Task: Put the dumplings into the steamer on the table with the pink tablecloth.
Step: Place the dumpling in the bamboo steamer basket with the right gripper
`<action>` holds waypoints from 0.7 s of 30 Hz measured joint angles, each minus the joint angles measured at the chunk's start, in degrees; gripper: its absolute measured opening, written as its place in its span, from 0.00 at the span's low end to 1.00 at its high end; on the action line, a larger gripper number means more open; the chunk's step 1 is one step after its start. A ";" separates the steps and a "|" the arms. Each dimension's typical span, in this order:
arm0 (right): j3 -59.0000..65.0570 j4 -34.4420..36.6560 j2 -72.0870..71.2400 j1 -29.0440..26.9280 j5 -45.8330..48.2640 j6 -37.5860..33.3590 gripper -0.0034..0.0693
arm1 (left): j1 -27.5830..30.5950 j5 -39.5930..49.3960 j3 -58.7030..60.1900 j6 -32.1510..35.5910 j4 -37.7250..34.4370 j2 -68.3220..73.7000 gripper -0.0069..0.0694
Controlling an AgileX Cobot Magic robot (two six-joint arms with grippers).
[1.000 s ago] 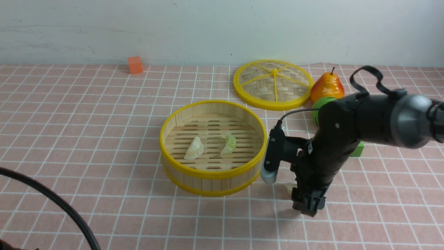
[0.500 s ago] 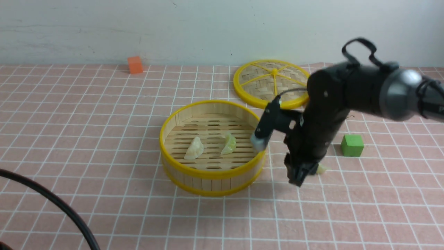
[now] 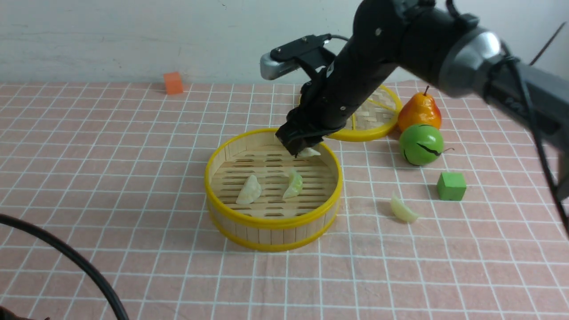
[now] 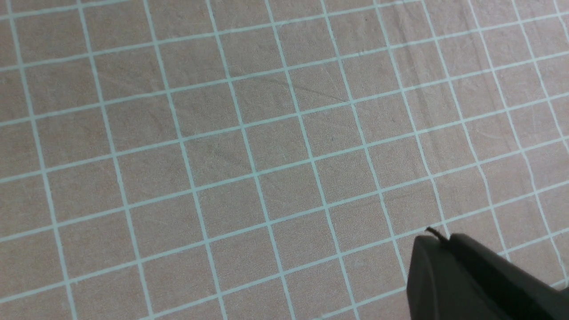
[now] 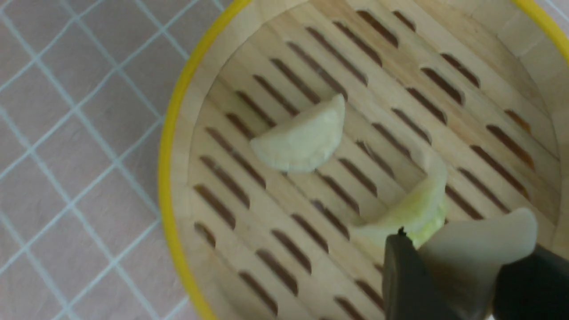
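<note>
Only the front view shows all four dumplings. A cream dumpling (image 3: 250, 190) and a green-tinted dumpling (image 3: 293, 184) lie side by side on the slatted floor of the steamer (image 3: 271, 224). A third dumpling (image 3: 308, 152) is clamped in the right pincer (image 3: 300, 149) above the steamer's far side. A fourth dumpling (image 3: 403, 209) lies on the pink tablecloth (image 3: 111, 178) to the right, near one green cube (image 3: 451, 186).

The right wrist view gives the grip close up: dark fingers (image 5: 406, 280) closed on the pale third dumpling over the basket floor. The left wrist view shows only gridded cloth and the left pincer (image 4: 444, 249), its jaws together.

The right arm extends from the right, forearm slanting down and leftward. One lid (image 3: 378, 118), one pear (image 3: 420, 111), one green round fruit (image 3: 421, 144) and one orange cube (image 3: 173, 83) sit farther back on the surface.
</note>
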 joint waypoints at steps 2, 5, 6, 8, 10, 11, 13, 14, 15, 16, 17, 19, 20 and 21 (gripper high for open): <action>-1.34 0.19 2.36 0.28 -2.73 0.16 0.39 | 0.00 0.00 0.00 0.00 0.00 0.00 0.12; -2.76 0.65 5.37 0.77 -7.25 0.16 0.39 | 0.00 0.00 0.00 0.00 0.00 0.00 0.12; -3.21 0.79 7.03 1.13 -10.02 0.16 0.39 | 0.00 0.05 0.00 0.00 -0.12 0.00 0.12; -3.27 0.91 8.17 1.20 -11.62 0.16 0.39 | 0.00 0.04 0.00 0.00 -0.12 0.00 0.12; -3.33 1.11 10.25 1.48 -13.48 0.16 0.39 | 0.00 0.47 0.00 0.00 -0.12 0.00 0.12; -3.33 1.11 10.88 1.59 -13.85 0.16 0.38 | 0.00 0.69 0.00 0.32 -0.12 0.00 0.12; -3.33 1.11 11.70 1.66 -14.12 0.16 0.39 | 0.00 0.96 0.00 0.61 -0.19 0.00 0.12; -3.33 1.11 11.99 1.66 -14.21 0.16 0.42 | 0.00 1.15 0.00 0.75 -0.18 0.00 0.12; -3.33 1.11 12.19 1.66 -14.21 0.16 0.46 | 0.00 1.22 0.00 0.81 -0.18 0.00 0.12; -3.33 1.11 12.19 1.66 -14.15 0.26 0.49 | 0.00 1.28 0.00 0.81 -0.18 0.00 0.12; -3.33 1.11 12.04 1.66 -14.15 0.59 0.54 | 0.00 1.33 0.00 0.81 -0.18 0.00 0.12; -3.33 1.11 11.56 1.66 -13.67 1.32 0.62 | 0.00 1.33 0.00 0.81 -0.18 0.00 0.12; -3.44 1.11 10.52 1.66 -12.36 2.07 0.71 | 0.00 1.46 0.00 0.81 -0.18 0.00 0.12; -3.76 0.98 9.54 1.66 -10.81 2.61 0.76 | 0.00 1.76 0.00 0.81 -0.18 0.00 0.12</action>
